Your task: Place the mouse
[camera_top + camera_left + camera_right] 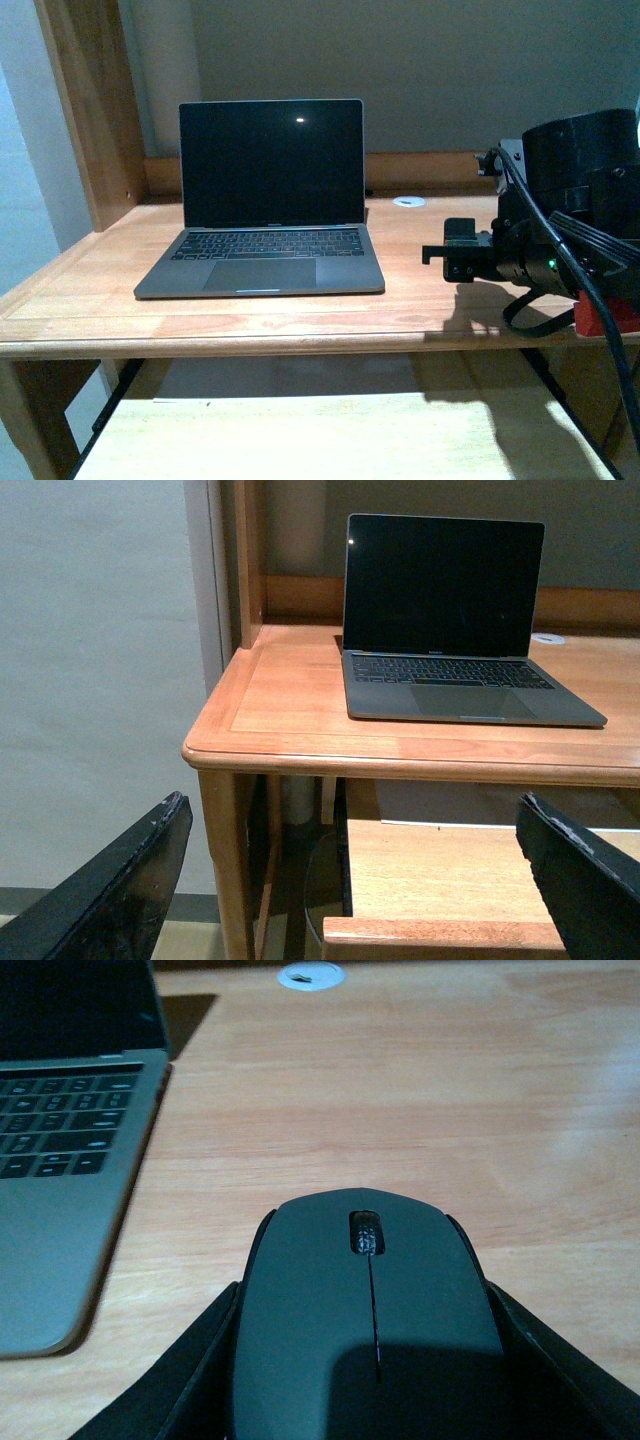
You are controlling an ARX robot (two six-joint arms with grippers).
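The black mouse (365, 1310), with a scroll wheel at its front, sits between the two black fingers of my right gripper (365, 1365), which is shut on it. It is held low over the wooden desk (420, 1110), to the right of the laptop (60, 1160). I cannot tell whether it touches the desk. In the front view the right gripper (457, 252) is at the desk's right side and the mouse is hard to make out. My left gripper (350, 880) is open and empty, in front of the desk's left front corner and below the desktop.
The open grey laptop (265, 200) with a dark screen stands at the desk's middle. A white round grommet (408, 202) lies behind, near the back rail. A lower wooden shelf (300, 440) runs under the desktop. A tall side panel (90, 110) bounds the left.
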